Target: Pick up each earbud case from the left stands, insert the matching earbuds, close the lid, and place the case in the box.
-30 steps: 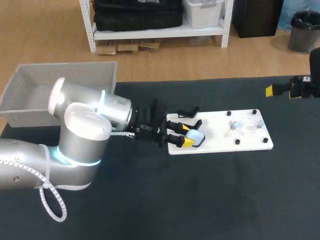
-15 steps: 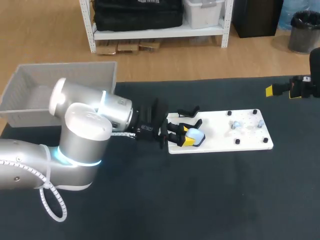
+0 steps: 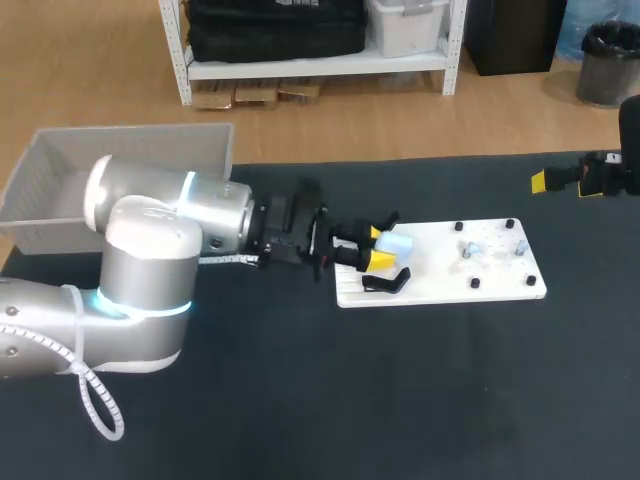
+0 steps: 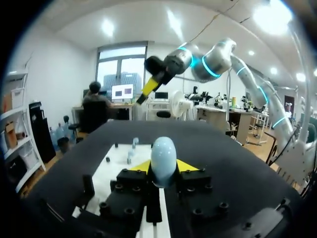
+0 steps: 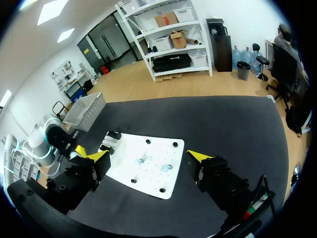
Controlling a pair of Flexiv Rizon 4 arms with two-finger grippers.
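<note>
A pale blue earbud case (image 3: 397, 244) is raised just above the white board (image 3: 450, 275), with my left gripper (image 3: 380, 252) shut on it. In the left wrist view the case (image 4: 163, 157) stands upright between the yellow fingertips (image 4: 185, 165). A bare black stand (image 3: 386, 282) lies just in front of the case, and another black stand (image 3: 376, 222) sits behind it. Small pale earbuds (image 3: 468, 249) rest on the board's right part. My right gripper (image 5: 148, 158) hangs open high over the table's far right, nothing between its fingers; the board (image 5: 148, 168) lies to its left.
A grey plastic box (image 3: 60, 200) stands at the table's back left corner, behind my left arm. Small black pegs (image 3: 476, 283) stick up around the earbuds on the board. Dark table mat (image 3: 400, 400) spreads out in front of the board.
My left gripper closed on the blue case and lifted it off the front stand, carrying it slightly back. The front stand now shows bare. The right arm has not moved.
</note>
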